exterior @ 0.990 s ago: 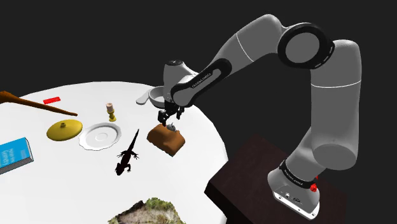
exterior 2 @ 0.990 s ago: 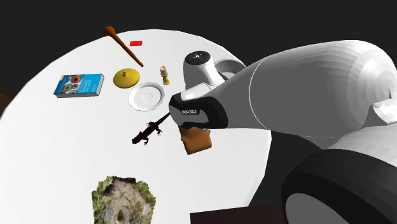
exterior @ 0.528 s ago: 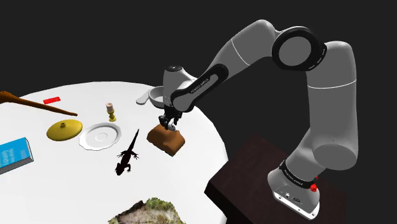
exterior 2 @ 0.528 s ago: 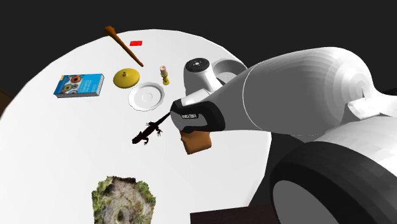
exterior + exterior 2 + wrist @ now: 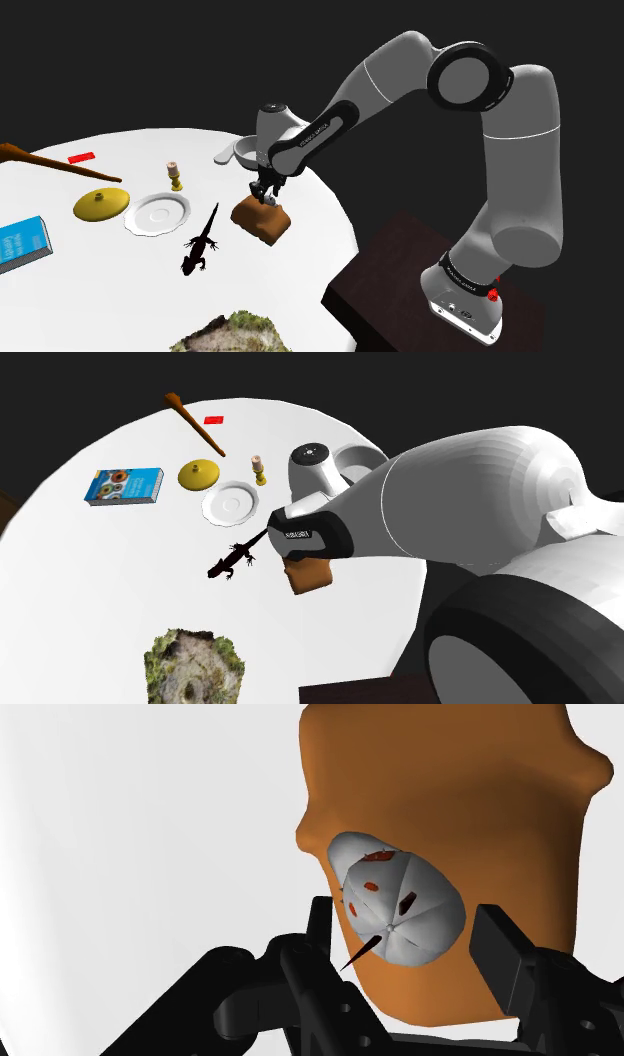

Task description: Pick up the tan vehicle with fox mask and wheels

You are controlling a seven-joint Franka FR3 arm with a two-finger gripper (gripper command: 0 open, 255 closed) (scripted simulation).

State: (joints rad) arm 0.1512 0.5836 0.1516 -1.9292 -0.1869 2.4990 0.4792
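Orange-tan vehicle (image 5: pixel 470 804) lies directly beneath the released tool (image 5: pixel 408 919), whose fingers (image 5: pixel 500 944) straddle its white fox mask (image 5: pixel 395 884).

The vehicle (image 5: pixel 450 794) under me looks smooth and matt, an even tan-orange, perhaps moulded plastic, though I can't be sure. Its mask (image 5: pixel 400 909) is a pale grey, faceted shell. My fingers (image 5: pixel 505 949) are matt black, the table (image 5: pixel 100 270) is smooth plain white, and the lump (image 5: pixel 193 664) is rough, stony and mossy-looking.
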